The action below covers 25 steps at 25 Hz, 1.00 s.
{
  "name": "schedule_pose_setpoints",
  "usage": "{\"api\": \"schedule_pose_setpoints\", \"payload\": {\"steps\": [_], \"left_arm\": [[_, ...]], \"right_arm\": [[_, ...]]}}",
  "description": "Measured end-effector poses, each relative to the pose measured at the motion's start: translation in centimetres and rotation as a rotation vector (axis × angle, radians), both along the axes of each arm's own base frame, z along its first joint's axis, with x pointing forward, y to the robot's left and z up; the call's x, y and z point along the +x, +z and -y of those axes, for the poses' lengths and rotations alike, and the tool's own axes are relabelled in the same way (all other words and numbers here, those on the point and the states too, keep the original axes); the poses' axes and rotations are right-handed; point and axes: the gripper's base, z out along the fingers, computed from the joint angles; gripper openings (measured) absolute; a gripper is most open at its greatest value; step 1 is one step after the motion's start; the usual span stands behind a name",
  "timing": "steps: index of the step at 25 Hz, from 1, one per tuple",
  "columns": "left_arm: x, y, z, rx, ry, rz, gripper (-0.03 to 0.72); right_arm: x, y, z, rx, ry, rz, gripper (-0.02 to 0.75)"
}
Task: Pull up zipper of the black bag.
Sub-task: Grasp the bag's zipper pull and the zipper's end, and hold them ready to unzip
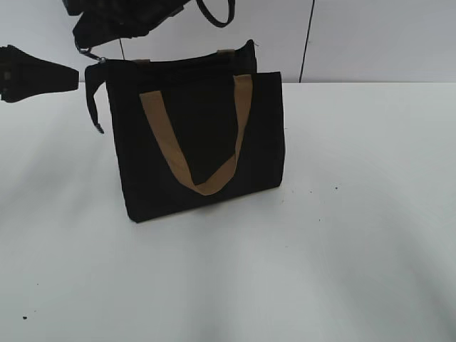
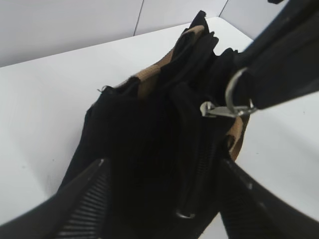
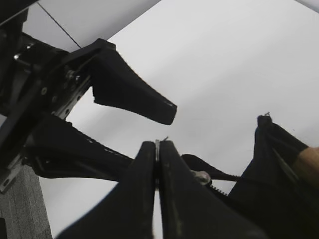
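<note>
The black bag (image 1: 199, 142) stands upright mid-table with a tan handle (image 1: 214, 182) hanging down its front. Its zipper (image 1: 178, 63) runs along the top rim; its teeth show in the right wrist view (image 3: 219, 186). My right gripper (image 1: 91, 50) reaches in from the top, across to the bag's top left corner. There it is shut on the metal zipper pull (image 3: 157, 144), (image 2: 234, 102). My left gripper (image 1: 71, 75) is open at the bag's left end. In the left wrist view its fingers (image 2: 163, 164) straddle that end of the bag (image 2: 149, 139).
The white table (image 1: 342, 235) spreads out in front of the bag and to its right. A black strap tail (image 1: 92, 107) hangs from the bag's left corner. A pale wall (image 1: 370, 35) stands behind the table.
</note>
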Motion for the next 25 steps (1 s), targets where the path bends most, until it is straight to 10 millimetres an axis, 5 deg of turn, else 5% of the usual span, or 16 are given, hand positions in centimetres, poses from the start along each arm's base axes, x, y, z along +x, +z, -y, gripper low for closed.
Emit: {"api": "schedule_pose_setpoints", "payload": {"steps": [5,18,21,25], "left_arm": [[-0.1,-0.3,-0.1,0.039,-0.011,-0.004,0.629],[0.3,-1.1,3.0,0.185,-0.012,0.029,0.625],[0.7,-1.2,2.6,0.218,0.04,0.037,0.531],[0.8,-1.2,2.5,0.233,0.056,0.041,0.188]], "right_arm": [[-0.1,-0.1,-0.2,-0.001,0.006,0.006,-0.013],[0.1,0.2,-0.3,0.026,-0.016,0.015,-0.013],[0.0,0.1,-0.3,0.021,-0.006,0.006,-0.013],[0.0,0.1,-0.2,0.02,-0.005,0.002,-0.013]]}}
